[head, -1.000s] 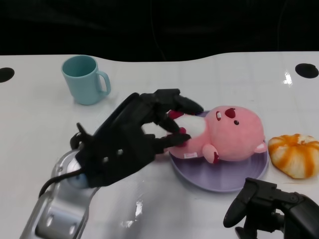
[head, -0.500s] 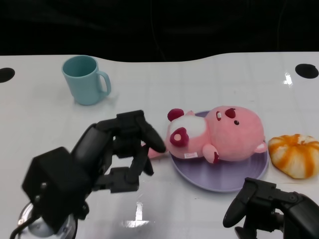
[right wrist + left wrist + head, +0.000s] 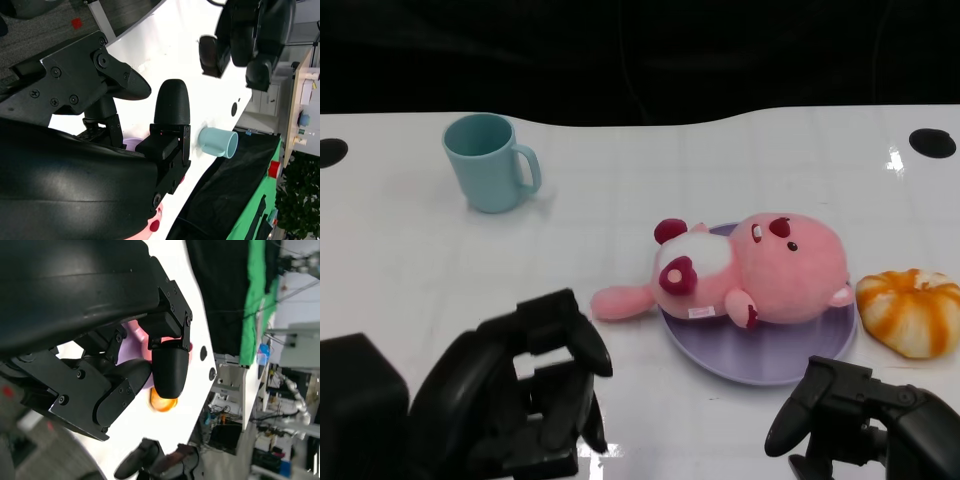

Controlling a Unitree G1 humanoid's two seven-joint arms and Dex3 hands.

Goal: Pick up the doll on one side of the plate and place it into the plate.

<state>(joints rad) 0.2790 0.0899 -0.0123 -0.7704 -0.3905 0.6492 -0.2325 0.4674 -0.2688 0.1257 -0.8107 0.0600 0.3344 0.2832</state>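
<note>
Doll placed on plate; left hand free of it, release step reads as done.

Doll (image 3: 760, 275) (pink plush) lies on its side across the purple plate (image 3: 760, 365), with 1 limb hanging over the plate's rim onto the table (image 3: 620, 190). Left hand (image 3: 545, 385) sits near the table's front edge, apart from the doll, fingers curled loosely and holding nothing. Right hand (image 3: 840, 410) hovers by the plate's near rim, fingers apart, empty. Next move, as I judge it: only confirm the doll stays put. Teal mug (image 3: 490, 160) stands upright; its inside is visible. Orange-and-white toy (image 3: 910, 310) sits just beside the plate.
</note>
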